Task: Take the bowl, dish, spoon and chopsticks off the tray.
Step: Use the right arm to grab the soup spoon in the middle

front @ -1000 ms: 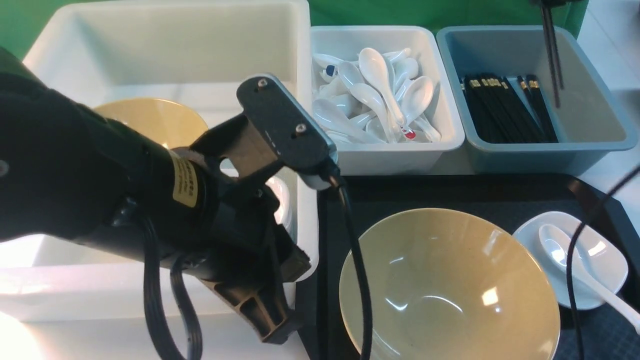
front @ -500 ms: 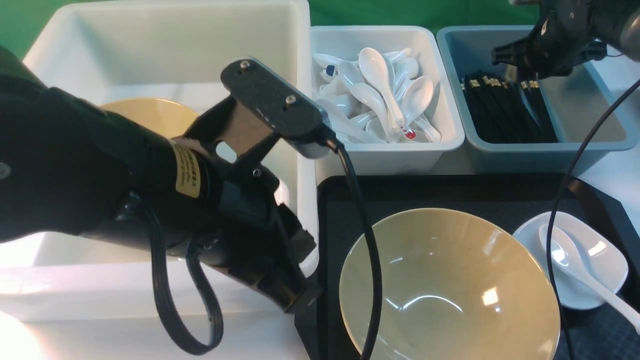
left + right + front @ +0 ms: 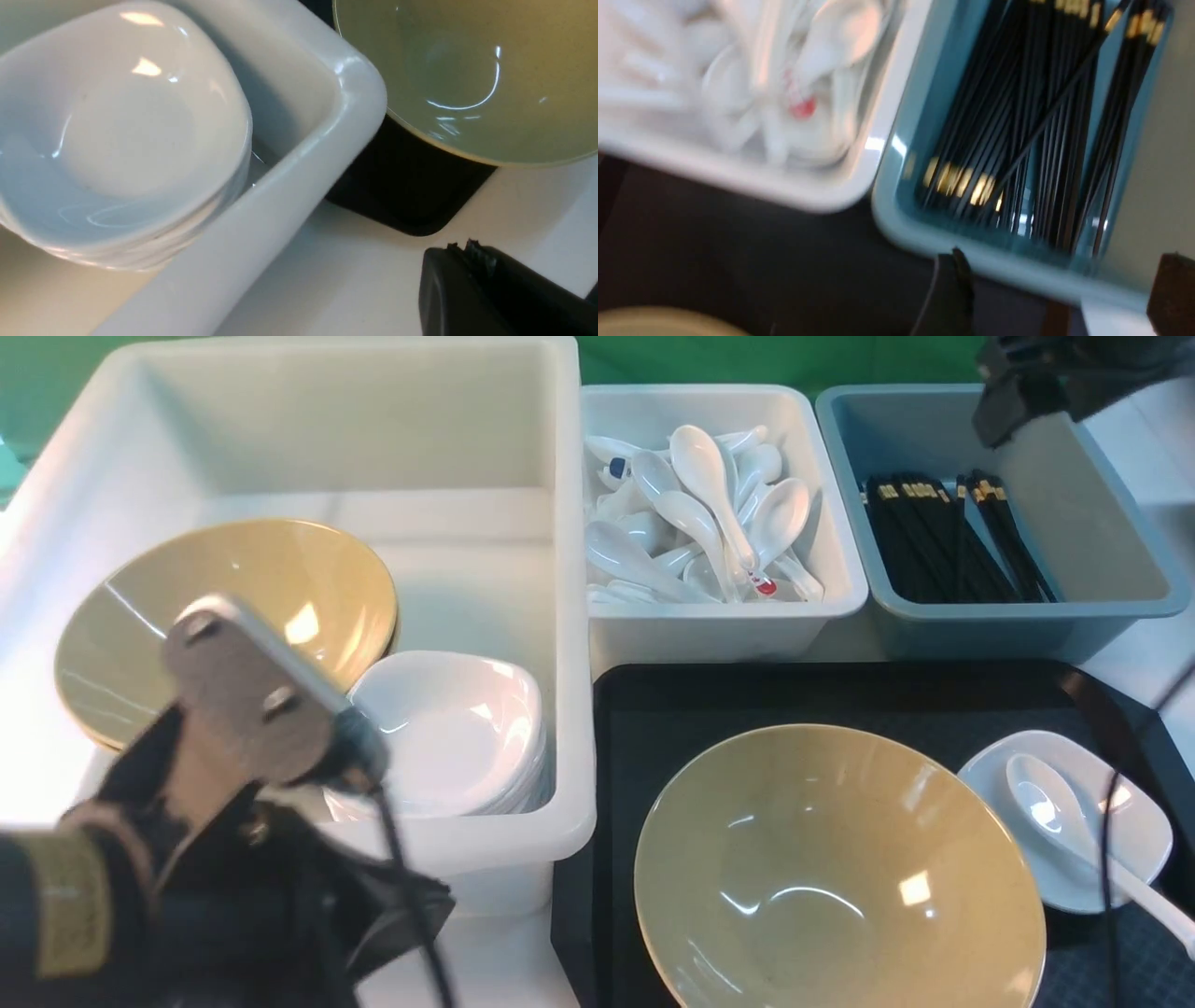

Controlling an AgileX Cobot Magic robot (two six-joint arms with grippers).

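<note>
Near left, left gripper [image 3: 401, 919]: is blurring; opening cannot be told.
Bowl [image 3: 840, 868]: is waiting on tray [image 3: 840, 700].
Spoon [image 3: 1041, 803]: is waiting in dish [image 3: 1134, 821] alongside.
Chopsticks [image 3: 990, 537]: are lying in blue tub [image 3: 1027, 621], done.
Right gripper [image 3: 1059, 289]: is hovering above, spread, empty.

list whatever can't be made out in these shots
Left end effector: left wrist view shows one dark finger at its edge, front view blurs it; opening unknown.
Glossy white soup spoon: handle end runs past the front view's right edge.
Wide mustard-tan round bowl: near rim cut by the front view's bottom edge.
Heap of white spoons: smeared by motion blur, right wrist view.
</note>
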